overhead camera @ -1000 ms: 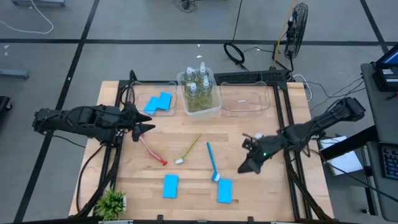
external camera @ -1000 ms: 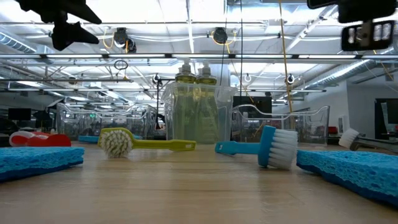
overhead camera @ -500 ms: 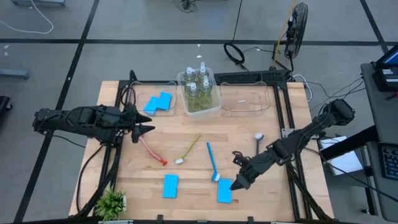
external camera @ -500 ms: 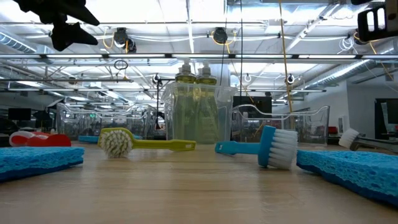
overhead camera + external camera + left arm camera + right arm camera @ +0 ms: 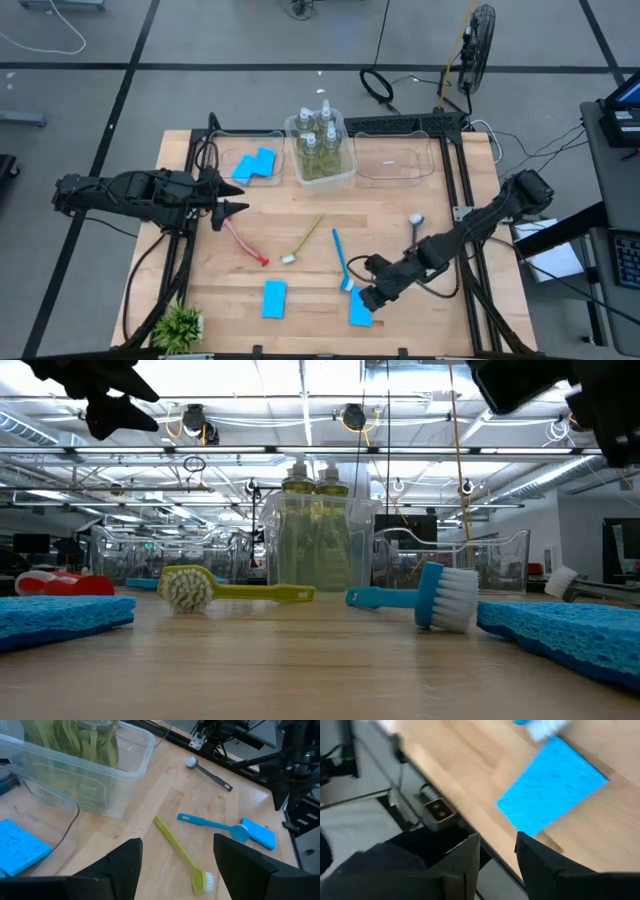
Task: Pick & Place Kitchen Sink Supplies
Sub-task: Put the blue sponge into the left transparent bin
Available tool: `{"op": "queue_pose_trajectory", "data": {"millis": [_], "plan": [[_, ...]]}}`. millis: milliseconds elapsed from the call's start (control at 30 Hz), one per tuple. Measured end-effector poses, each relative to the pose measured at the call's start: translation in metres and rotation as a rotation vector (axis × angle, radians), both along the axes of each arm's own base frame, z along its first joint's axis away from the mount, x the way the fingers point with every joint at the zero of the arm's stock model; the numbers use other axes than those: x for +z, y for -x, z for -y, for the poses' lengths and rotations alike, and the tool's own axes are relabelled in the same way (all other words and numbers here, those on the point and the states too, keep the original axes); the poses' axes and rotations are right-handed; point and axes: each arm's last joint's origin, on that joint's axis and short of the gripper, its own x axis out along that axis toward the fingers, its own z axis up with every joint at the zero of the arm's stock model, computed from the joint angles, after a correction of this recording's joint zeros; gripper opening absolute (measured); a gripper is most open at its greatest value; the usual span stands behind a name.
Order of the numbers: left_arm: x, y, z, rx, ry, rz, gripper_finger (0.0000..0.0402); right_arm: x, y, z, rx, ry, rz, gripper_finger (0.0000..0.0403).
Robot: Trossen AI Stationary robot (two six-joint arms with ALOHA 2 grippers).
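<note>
Both arms are matte black and jointed, built of slim tubular links with bulkier housings. The left gripper and right gripper end in two flat, dark, tapering fingers each.

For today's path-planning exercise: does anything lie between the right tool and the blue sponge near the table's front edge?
Nothing visible does. The right tool hangs just above the blue sponge, its fingers apart and empty. The blue brush has its head right beside the sponge, but off to one side, not in between.
</note>
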Motion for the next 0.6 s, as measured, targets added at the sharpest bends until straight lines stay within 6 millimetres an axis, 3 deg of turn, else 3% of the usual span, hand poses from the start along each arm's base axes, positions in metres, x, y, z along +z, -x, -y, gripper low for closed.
{"op": "queue_pose_trajectory", "data": {"millis": [400,600], "plan": [[0.008,0.02,-0.001,-0.039,-0.073,0.086,0.0246,-0.013,0.002,0.004,-0.152,0.027,-0.134,0.0114],[0.003,0.033,-0.002,-0.037,-0.067,0.097,0.0246,-0.017,0.007,0.006,-0.202,0.046,-0.203,0.0114]]}}
